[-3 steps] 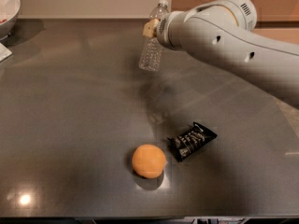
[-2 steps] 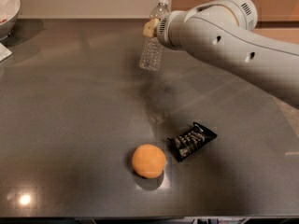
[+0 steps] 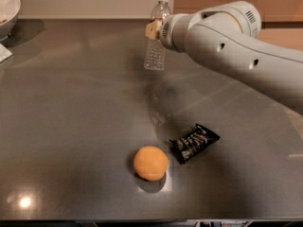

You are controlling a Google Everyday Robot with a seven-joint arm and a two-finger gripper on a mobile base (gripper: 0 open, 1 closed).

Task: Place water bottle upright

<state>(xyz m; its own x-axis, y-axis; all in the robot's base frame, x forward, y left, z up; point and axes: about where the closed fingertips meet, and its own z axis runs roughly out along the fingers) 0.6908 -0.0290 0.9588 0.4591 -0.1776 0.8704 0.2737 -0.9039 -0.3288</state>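
Dark surface. Water bottle: far centre, nearly upright, cap up, gripped around the middle by the hand. Orange: front centre. Black packet: just right of orange. White bowl: far-left corner.

A dark, glossy tabletop carries an orange near the front, a black snack packet just to its right, and a white bowl at the far-left corner. Over the far middle, the gripper clasps the water bottle around its middle.

Kitchen-like, dark countertop, white bowl, orange, snack packet, gripper clasping water bottle at far edge
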